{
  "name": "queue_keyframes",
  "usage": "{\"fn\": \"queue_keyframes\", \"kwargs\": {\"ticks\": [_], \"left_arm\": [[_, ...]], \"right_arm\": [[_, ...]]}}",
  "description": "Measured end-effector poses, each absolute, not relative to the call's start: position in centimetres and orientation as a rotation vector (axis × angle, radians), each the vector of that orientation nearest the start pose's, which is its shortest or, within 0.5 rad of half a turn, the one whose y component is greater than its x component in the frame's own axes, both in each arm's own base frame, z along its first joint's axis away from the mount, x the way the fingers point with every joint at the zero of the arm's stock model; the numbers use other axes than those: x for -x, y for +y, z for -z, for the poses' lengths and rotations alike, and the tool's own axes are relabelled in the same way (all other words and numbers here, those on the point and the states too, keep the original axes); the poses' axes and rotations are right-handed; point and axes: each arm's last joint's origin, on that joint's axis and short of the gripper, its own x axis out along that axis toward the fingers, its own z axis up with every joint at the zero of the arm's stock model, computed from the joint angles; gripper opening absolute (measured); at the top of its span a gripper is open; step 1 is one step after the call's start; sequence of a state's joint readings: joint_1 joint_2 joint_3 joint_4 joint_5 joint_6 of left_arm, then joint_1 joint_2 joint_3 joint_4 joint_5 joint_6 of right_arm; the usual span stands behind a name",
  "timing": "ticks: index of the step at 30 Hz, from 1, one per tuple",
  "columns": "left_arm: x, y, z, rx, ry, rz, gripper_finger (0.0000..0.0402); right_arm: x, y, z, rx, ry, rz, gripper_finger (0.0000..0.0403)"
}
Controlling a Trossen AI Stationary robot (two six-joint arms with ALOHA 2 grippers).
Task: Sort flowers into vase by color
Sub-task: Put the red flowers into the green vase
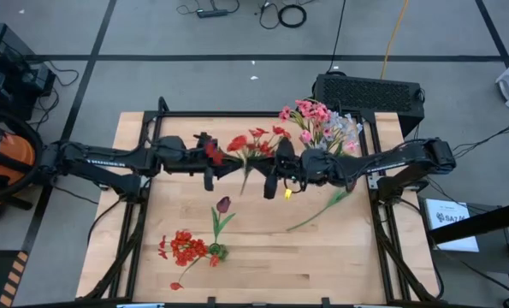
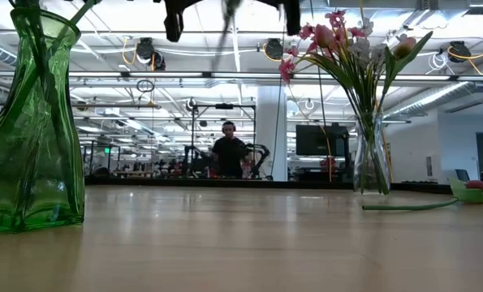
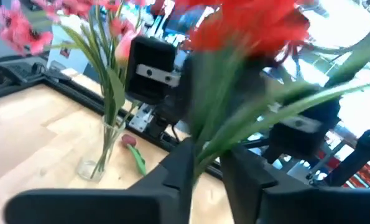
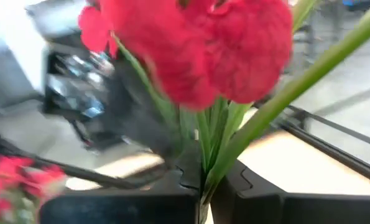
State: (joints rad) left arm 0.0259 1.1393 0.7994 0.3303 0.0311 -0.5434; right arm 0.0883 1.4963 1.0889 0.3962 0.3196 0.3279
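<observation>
A red flower hangs above the table's middle between my two grippers. My right gripper comes in from the right and is shut on its green stalk. My left gripper comes in from the left and is open, one finger on either side of the same stalk. A clear vase with pink and pale flowers stands at the far right. A green vase shows in the low view. A maroon tulip and a red blossom cluster stand in the green vase, and another stem lies on the table. My right gripper pinches the red flower's green stalk between its two fingers, just below the blossoms. The fingers point level and come from the table's right, lying across the stalk. The flower is lifted clear of the table, blossoms up, its lower stalk hanging below.
A black box stands beyond the table's far right corner. The black frame rails run along the table's edges. Bare wood lies at the near right. A person is in the room far behind the table.
</observation>
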Motion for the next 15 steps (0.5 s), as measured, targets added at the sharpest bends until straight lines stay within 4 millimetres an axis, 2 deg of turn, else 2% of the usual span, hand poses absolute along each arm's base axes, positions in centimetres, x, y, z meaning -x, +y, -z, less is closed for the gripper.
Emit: {"fn": "queue_keyframes", "kwargs": {"ticks": [4,7,11,15], "left_arm": [[-24.8,1.0,-32.6,0.501,-0.026,-0.006,0.0102],[-23.4,1.4,-33.8,0.449,-0.069,-0.016,0.0104],[-21.1,1.7,-35.1,0.389,-0.103,-0.034,0.0105],[-18.8,1.7,-36.0,0.37,-0.123,-0.048,0.0105]], "right_arm": [[-32.2,2.4,-33.1,-0.287,0.074,0.344,0.0002],[-30.1,3.5,-34.2,-0.252,0.109,0.393,0.0002],[-27.6,6.1,-35.4,-0.219,0.117,0.384,0.0001],[-26.1,9.9,-35.5,-0.224,0.106,0.33,0.0001]]}}
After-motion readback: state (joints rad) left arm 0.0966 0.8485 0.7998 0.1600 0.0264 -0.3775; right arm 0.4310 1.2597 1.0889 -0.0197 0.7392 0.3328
